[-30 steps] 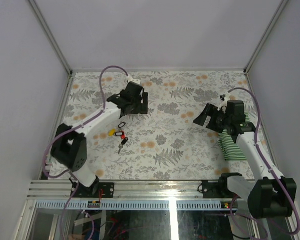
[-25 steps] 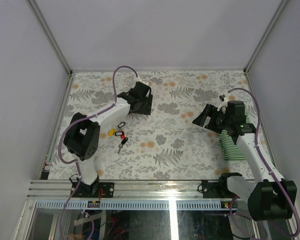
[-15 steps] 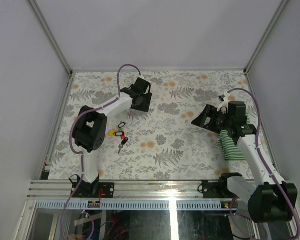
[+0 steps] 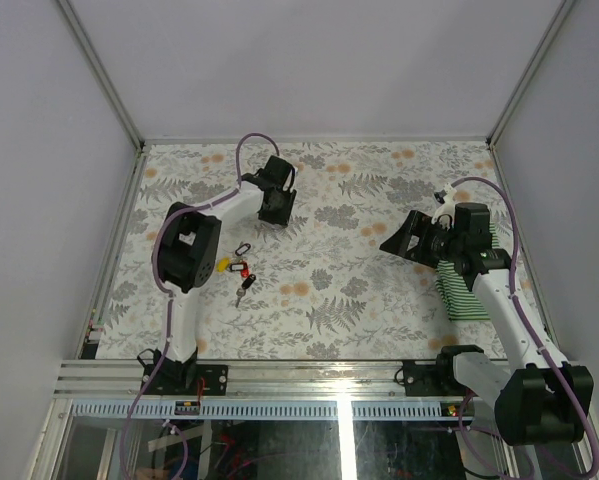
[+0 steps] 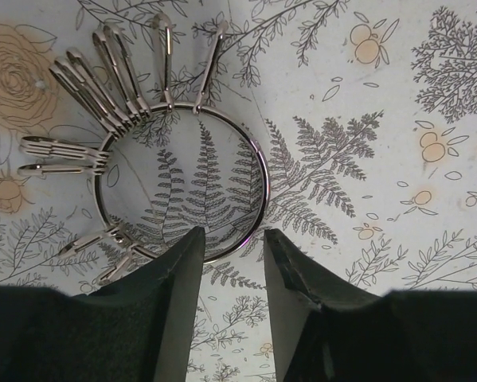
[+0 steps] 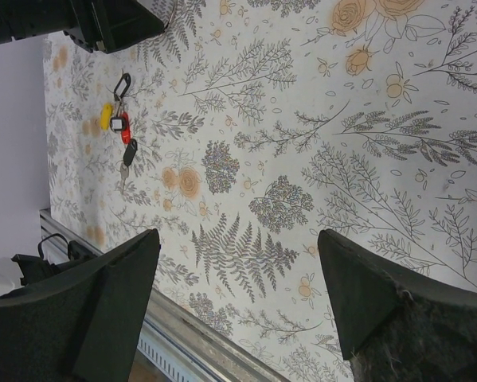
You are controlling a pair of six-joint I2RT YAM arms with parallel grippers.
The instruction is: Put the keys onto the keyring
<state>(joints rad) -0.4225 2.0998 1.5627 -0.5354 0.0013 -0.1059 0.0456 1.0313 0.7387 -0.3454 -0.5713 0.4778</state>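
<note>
The keyring (image 5: 263,179), a thin silver wire ring with several long wire clips (image 5: 115,68) fanned off its far left side, lies flat on the floral table. My left gripper (image 5: 232,235) hangs right over its near rim. The jaws are narrowed but open, with a gap showing between them and the wire just at the fingertips. In the top view the left gripper (image 4: 276,205) hides the ring. The keys (image 4: 241,268) lie apart in a bunch: yellow tag (image 6: 105,115), red tag (image 6: 126,131), black key (image 6: 130,153). My right gripper (image 6: 238,239) hovers wide open and empty at the right.
A black clip (image 6: 122,83) lies at the top of the key bunch. A green striped cloth (image 4: 469,285) lies under the right arm near the right wall. The metal rail (image 4: 309,375) runs along the near edge.
The left arm's elbow has swung right and folded up, lowering its gripper toward the table, and its jaws have narrowed. The right arm has barely shifted. The keys have not moved.
</note>
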